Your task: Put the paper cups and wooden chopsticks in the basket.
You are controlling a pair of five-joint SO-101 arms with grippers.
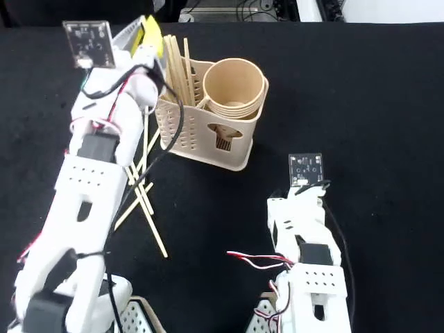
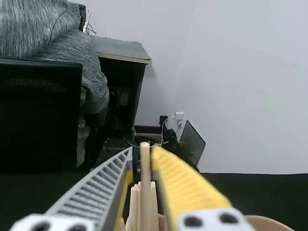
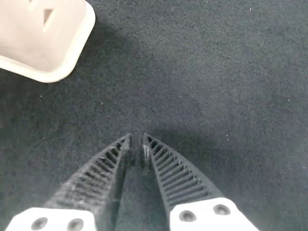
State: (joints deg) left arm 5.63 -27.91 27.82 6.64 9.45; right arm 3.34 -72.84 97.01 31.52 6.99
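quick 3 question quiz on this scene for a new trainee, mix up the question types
1. True or false: the paper cups are stacked inside the basket.
2. What are the left gripper fingers shut on? A) a chopstick B) a paper cup C) nothing
3. Fill in: the loose chopsticks lie on the ___, not yet in the basket.

Key: 1 true; 2 A; 3 table
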